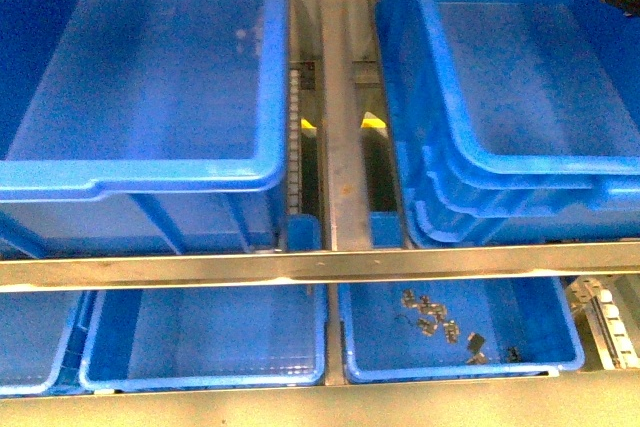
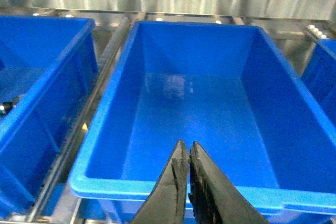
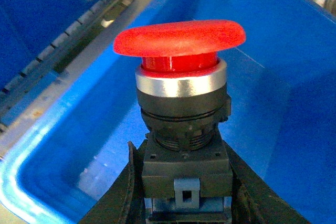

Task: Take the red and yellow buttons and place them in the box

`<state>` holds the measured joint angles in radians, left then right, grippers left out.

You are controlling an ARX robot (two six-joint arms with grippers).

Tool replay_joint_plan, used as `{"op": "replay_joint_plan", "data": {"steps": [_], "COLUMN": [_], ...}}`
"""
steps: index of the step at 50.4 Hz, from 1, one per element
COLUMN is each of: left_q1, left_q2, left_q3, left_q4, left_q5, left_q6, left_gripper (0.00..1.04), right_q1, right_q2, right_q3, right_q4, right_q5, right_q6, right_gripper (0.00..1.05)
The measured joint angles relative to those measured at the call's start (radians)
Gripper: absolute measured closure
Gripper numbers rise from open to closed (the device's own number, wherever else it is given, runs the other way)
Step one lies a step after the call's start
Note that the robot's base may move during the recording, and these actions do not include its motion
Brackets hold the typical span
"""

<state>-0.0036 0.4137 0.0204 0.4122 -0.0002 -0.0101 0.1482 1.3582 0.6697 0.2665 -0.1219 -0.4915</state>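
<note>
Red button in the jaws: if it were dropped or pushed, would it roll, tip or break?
The red button looks rigid, with a hard cap, metal ring and blocky black body, so it probably won't flex in the jaws. Its wide round cap over a narrower body suggests it may tip and roll in an arc. It seems sturdy enough for a short drop.
</note>
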Motion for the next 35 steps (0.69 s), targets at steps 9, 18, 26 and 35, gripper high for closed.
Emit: {"op": "replay_joint_plan", "data": {"steps": [9,18,26,35], "left_q1": [0.0,0.0,0.0,0.0], "left_q2": [-0.065,-0.123,-0.172,-0.218], "left_q3": [0.0,0.0,0.0,0.0], "left_q4": [-0.059,-0.122,-0.17,-0.214], "left_q5": [0.005,0.002,0.001,0.0], "left_q6": [0.002,0.002,0.002,0.002], "left_gripper": [1.02,1.02,1.02,1.02], "right_q1": [0.001,0.019,0.023,0.012], "right_q2": [-0.001,-0.001,0.01,0.134], "right_q3": [-0.005,-0.012,-0.019,0.056], "right_q4": [0.009,0.022,0.025,0.024], "right_q5": [0.014,0.013,0.012,-0.028], "right_q6": [0.003,0.006,0.012,0.026], "right_gripper": [0.78,0.78,0.78,0.78]}}
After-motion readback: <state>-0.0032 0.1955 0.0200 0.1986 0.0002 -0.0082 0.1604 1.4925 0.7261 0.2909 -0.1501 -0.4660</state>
